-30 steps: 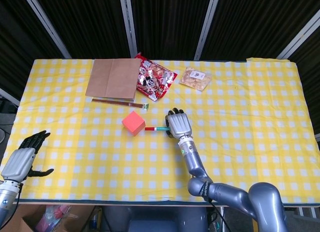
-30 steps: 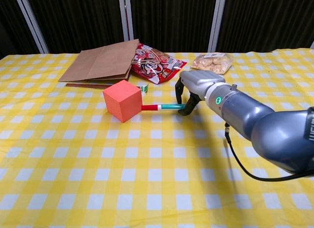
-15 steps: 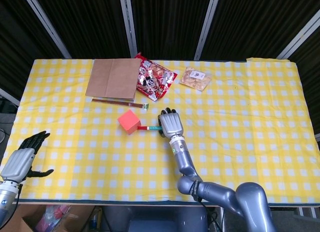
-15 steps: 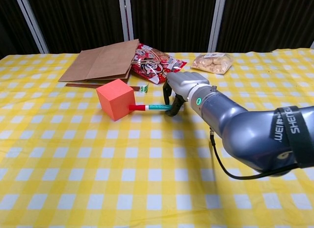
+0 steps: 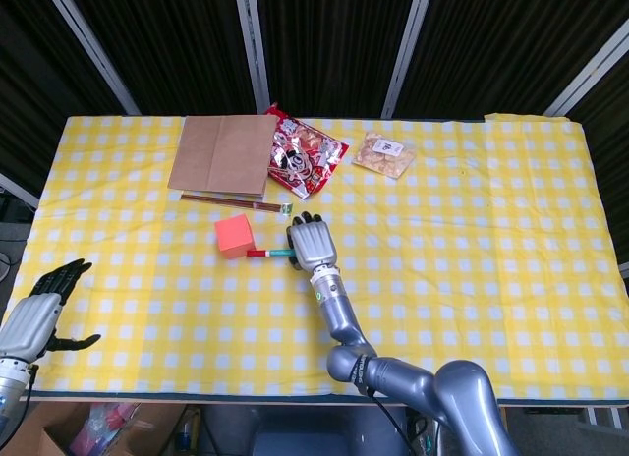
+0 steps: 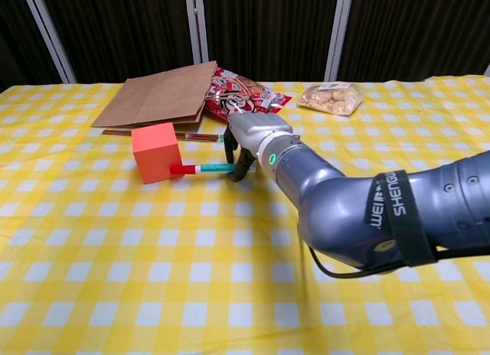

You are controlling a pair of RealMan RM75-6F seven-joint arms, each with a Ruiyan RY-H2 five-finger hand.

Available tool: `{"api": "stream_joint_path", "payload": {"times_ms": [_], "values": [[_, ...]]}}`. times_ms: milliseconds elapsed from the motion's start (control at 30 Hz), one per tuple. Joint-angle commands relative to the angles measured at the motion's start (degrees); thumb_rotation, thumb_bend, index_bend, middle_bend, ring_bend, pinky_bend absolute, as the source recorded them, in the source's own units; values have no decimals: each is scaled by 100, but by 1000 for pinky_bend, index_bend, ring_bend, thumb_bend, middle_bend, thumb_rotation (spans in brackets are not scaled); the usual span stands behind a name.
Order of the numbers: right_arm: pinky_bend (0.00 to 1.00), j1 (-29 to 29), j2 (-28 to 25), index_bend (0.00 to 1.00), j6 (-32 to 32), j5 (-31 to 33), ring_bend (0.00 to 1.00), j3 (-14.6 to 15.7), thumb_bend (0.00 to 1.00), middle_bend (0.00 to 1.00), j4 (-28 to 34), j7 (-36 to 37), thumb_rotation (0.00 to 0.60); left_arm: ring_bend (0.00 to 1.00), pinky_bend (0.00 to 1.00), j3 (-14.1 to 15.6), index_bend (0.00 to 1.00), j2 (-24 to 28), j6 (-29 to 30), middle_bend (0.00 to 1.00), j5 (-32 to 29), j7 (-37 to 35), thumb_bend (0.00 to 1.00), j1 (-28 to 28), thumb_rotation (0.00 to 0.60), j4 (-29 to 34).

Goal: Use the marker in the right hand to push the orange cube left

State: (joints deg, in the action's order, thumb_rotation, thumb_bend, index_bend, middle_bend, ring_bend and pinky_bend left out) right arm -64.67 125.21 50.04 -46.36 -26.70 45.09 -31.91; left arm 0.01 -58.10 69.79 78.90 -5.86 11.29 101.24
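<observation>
Yellow checked tablecloth [image 6: 115, 278], right hand [image 6: 253, 137] gripping marker [image 6: 200, 169] against orange cube [image 6: 155, 152], left hand [image 5: 39, 313] spread empty

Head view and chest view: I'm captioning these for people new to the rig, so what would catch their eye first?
Most striking is the right hand near the middle of the yellow checked tablecloth, holding a marker whose red tip meets the orange cube to its left. Behind them, at the far edge, lie a brown paper bag, a red snack packet and a clear bag of snacks. The left hand hangs open off the near left corner.
</observation>
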Motion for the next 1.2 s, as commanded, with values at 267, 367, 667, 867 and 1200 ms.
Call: {"api": "stream_joint_path", "payload": {"times_ms": [267,367,667,867,1200], "values": [[238,-431,407,707,-226,-167,184,-166,557,321,-596,258,600,0,43,13,2,58,17,0,-9,-84,34,-39,600,-12],[238,-488,450,706,-233,-212,185,-195,558,321,-658,325,600,0,43,9,3,67,23,0,-20,-106,33,-47,600,-16],[238,-319,346,707,-18,-326,186,-136,558,321,-565,272,600,0,43,14,5,87,13,0,-3,-126,34,-50,600,-14],[238,54,-1,707,257,-363,186,-23,559,321,-153,117,600,0,44,25,5,80,0,0,25,-93,34,-43,600,-21],[238,1082,-1142,707,743,-590,186,549,559,321,1181,-99,600,0,43,24,9,56,8,0,10,10,34,-45,600,-15]]}}
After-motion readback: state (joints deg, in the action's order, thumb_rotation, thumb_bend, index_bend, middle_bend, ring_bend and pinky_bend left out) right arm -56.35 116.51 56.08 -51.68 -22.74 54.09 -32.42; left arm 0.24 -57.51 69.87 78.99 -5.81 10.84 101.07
